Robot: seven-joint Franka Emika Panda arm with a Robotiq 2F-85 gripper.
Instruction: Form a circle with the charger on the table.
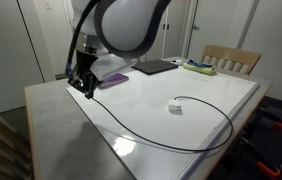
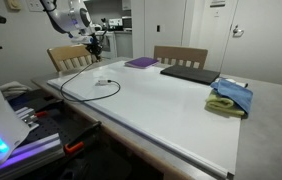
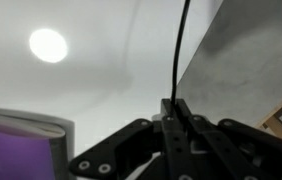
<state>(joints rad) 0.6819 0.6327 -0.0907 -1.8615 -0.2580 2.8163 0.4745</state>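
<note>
**Close the loop: bring the held end round to the plug block**

Your gripper (image 1: pixel 82 84) is pinched narrow on the thin black lead of the charger (image 1: pixel 196 147), near its free end. It sits above the white panel at one corner of the bench (image 1: pixel 56 125). The wrist view confirms this: the jaws are clamped on the lead, which runs straight out ahead of them.

From your grip the lead sweeps over the glossy white panel in a wide, open arc. It then curls back to the white plug block (image 1: pixel 175 107), which lies flat mid-panel. The ring looks mostly laid, and the gap left is between your gripper and that block.

Travel low and slowly so the lead drags along the bench instead of lifting and collapsing the arc. Aim the held end at the plug block, lower it until it rests on the surface, and only then let go. Watch the purple book (image 1: pixel 111 79) just beside you, because the lead could snag on it.

No brand, label or writing is legible in any view.
</note>
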